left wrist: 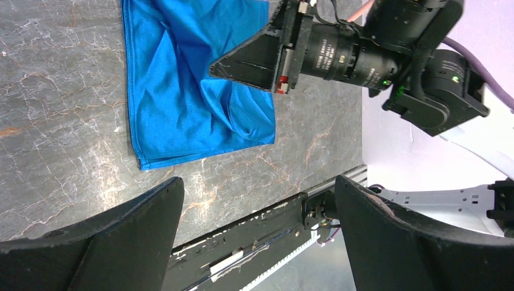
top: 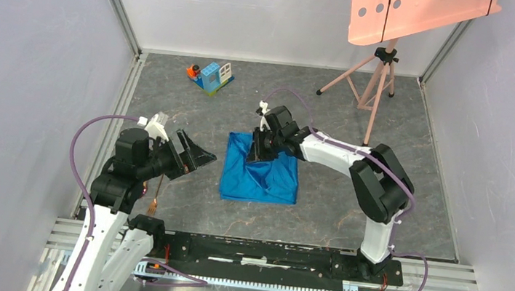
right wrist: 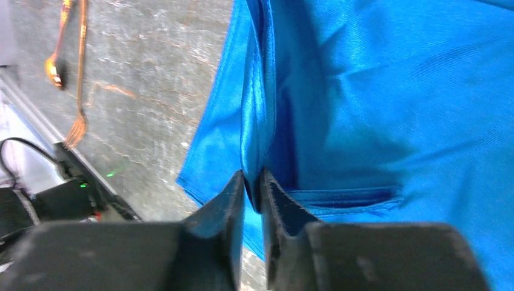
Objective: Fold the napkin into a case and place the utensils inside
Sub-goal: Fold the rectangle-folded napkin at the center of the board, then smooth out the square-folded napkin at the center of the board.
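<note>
The bright blue napkin (top: 260, 175) lies folded and wrinkled in the middle of the table (top: 336, 198). My right gripper (top: 262, 152) hangs over its far edge. In the right wrist view its jaws (right wrist: 253, 179) are nearly together, with a raised fold of the napkin (right wrist: 394, 91) pinched between the tips. My left gripper (top: 198, 155) hovers left of the cloth, wide open and empty (left wrist: 257, 182); its view shows the napkin (left wrist: 182, 85) and the right gripper (left wrist: 242, 63). The copper spoon (right wrist: 56, 42) and fork (right wrist: 79, 91) lie side by side left of the napkin; the fork (top: 154, 203) peeks out below my left arm.
A small blue-and-white toy block house (top: 211, 76) sits at the back of the table. A tripod (top: 375, 86) carrying a pink board (top: 416, 13) stands at the back right. Grey walls close in both sides, and a black rail (top: 264, 252) runs along the near edge.
</note>
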